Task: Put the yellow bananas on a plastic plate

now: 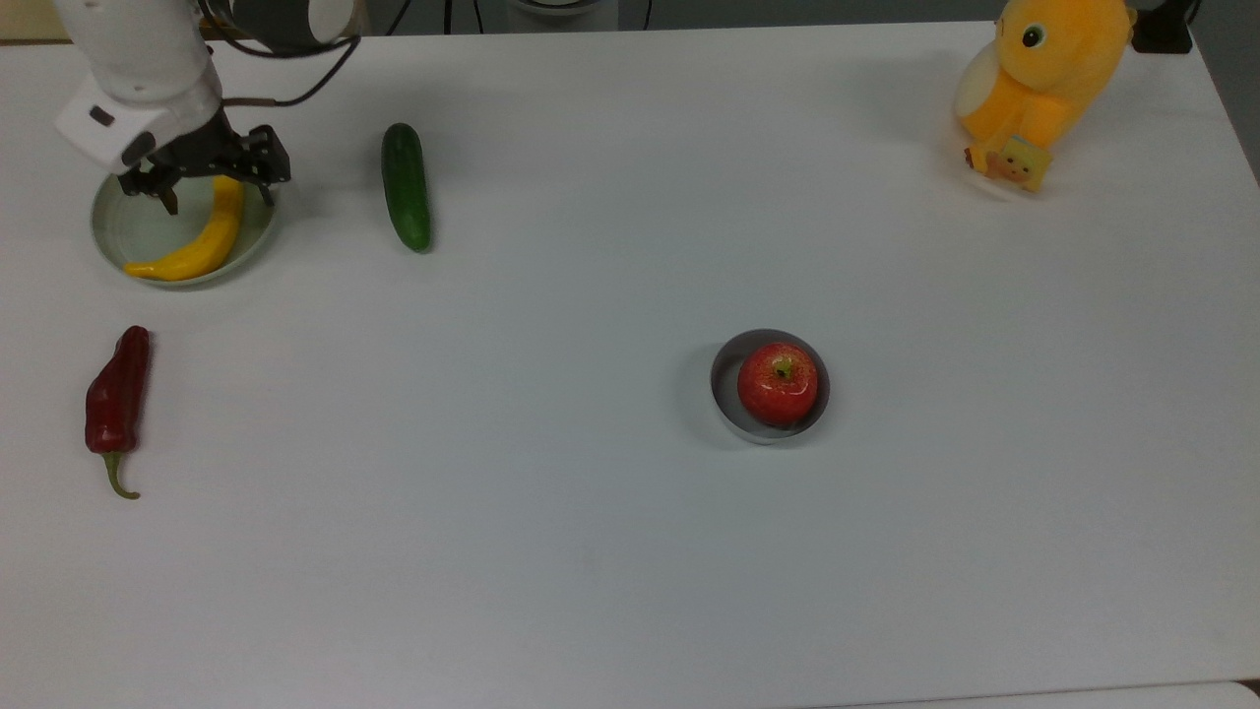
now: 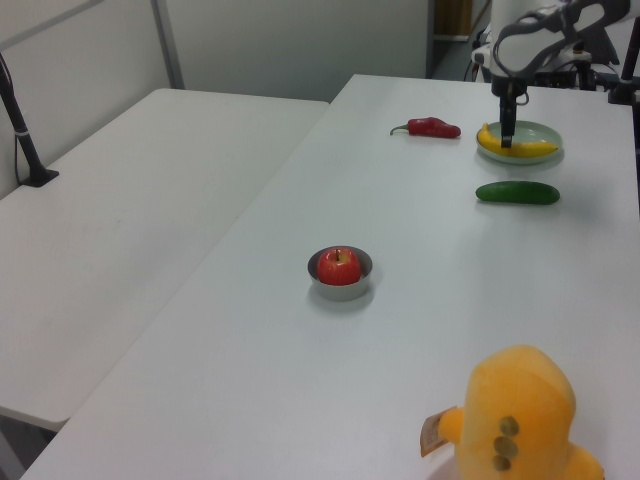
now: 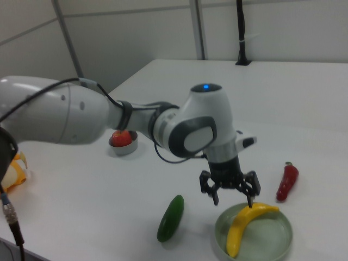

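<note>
The yellow banana (image 1: pixel 197 246) lies curved inside the pale grey-green plastic plate (image 1: pixel 133 222) at the top view's far left. My gripper (image 1: pixel 219 192) hangs just over the banana's upper end, open, one finger on each side of it. In the right view the gripper (image 3: pixel 234 201) is spread wide above the banana (image 3: pixel 242 228), which rests in the plate (image 3: pixel 272 242). In the left view the gripper (image 2: pixel 507 138) points down at the banana (image 2: pixel 520 148) on the plate (image 2: pixel 546 132).
A dark green cucumber (image 1: pixel 406 187) lies just to the plate's right in the top view. A red pepper (image 1: pixel 116 394) lies below the plate. A red apple (image 1: pixel 778 382) sits in a small grey dish (image 1: pixel 724 379) mid-table. A yellow plush toy (image 1: pixel 1043 79) stands at the far right.
</note>
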